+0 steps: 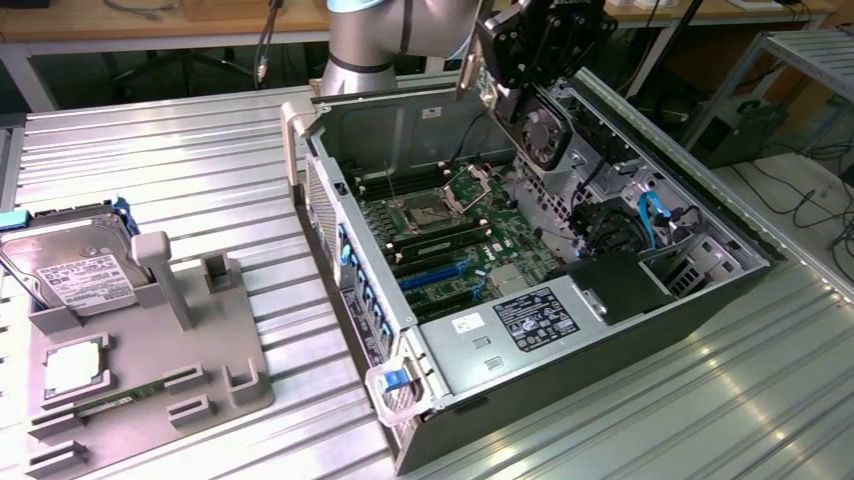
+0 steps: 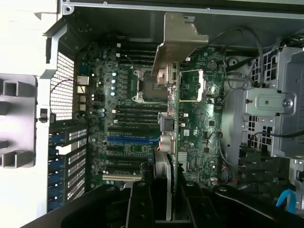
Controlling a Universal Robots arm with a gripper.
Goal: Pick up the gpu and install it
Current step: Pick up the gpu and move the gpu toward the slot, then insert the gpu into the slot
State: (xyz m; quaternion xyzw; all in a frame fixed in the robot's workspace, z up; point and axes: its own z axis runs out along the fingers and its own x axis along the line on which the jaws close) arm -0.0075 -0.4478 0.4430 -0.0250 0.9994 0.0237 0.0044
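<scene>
A: Hanging where, exactly, is the gpu (image 1: 543, 135)?
B: Over the open computer case (image 1: 607, 390), at one o'clock of the motherboard (image 1: 454, 225) in the exterior view, held edge-down, clamped by the gripper (image 1: 523, 88).

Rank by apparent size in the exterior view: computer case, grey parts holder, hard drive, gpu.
1. computer case
2. grey parts holder
3. hard drive and gpu: look alike; the gpu is seen tilted, so left unranked.

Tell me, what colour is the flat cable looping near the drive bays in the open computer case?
The cable is bright blue, clearest in the exterior view.
</scene>
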